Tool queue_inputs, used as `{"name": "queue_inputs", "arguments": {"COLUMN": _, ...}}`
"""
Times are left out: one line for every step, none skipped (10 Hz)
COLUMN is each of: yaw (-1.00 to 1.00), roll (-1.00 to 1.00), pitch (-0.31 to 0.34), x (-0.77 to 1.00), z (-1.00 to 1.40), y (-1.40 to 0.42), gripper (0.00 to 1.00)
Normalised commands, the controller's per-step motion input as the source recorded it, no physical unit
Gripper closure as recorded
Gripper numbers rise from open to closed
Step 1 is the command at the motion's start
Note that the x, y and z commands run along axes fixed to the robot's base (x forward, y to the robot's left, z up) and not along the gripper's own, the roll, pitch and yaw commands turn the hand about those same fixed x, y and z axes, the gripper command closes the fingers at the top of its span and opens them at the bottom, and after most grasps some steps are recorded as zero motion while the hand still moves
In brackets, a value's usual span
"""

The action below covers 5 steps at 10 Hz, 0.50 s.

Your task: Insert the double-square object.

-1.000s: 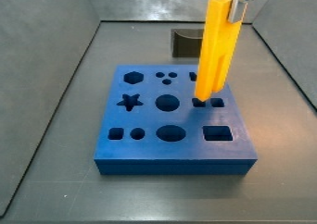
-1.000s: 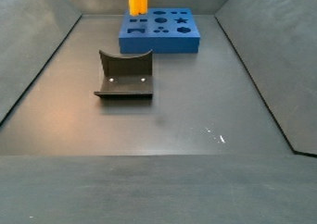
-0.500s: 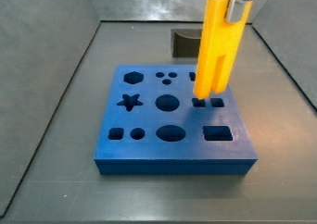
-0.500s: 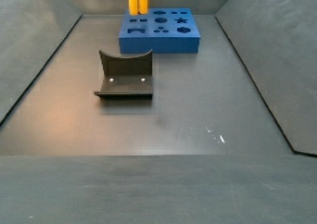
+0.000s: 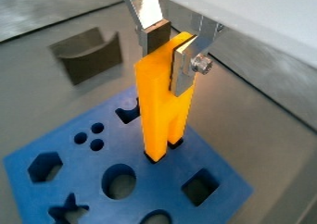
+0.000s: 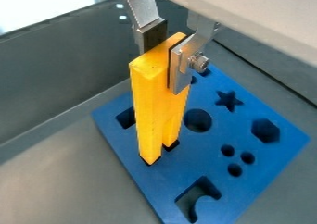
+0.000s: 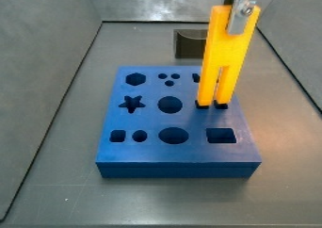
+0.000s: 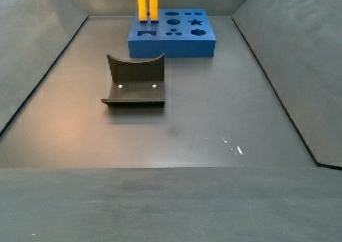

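Observation:
The double-square object (image 7: 224,57) is a tall yellow-orange bar. It stands upright with its two prongs just above the paired square holes of the blue block (image 7: 151,128). It also shows in both wrist views (image 5: 161,107) (image 6: 158,107) and in a side view (image 8: 146,1). My gripper (image 7: 240,4) is at the bar's top end, its fingers closed on the bar's two faces in both wrist views (image 5: 168,44) (image 6: 168,44). The prong tips show just over the holes.
The blue block (image 8: 174,38) has several other shaped holes, among them a star, circles and a square. A dark grey curved holder (image 8: 135,81) lies on the floor apart from the block, and shows behind it in a side view (image 7: 191,39). Grey walls surround the floor.
The bar was upright but twisted out of line over the paired holes. It has since turned about its upright axis and moved down a little, so its slot faces a side view.

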Motion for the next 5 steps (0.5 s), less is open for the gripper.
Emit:
{"name": "queue_inputs", "arguments": {"yaw": -0.81, "roll": 0.03, "pitch": 0.089, "x": 0.05, "z": -0.14, "y": -0.01, "gripper": 1.0}}
{"name": "queue_inputs", "arguments": {"yaw": -0.71, "roll": 0.03, "pitch": 0.097, "x": 0.15, "z": -0.12, "y": -0.03, "gripper": 1.0}}
{"name": "queue_inputs", "arguments": {"yaw": -0.47, "roll": 0.06, "pitch": 0.106, "x": 0.04, "z": -0.06, "y": 0.0, "gripper": 1.0}}
{"name": "queue_inputs", "arguments": {"yaw": -0.35, "roll": 0.04, "pitch": 0.06, "x": 0.12, "z": -0.11, "y": -0.01, "gripper": 1.0}}
{"name": "queue_inputs", "arguments": {"yaw": -0.17, "roll": 0.05, "pitch": 0.044, "x": 0.2, "z": -0.18, "y": 0.0, "gripper": 1.0}}
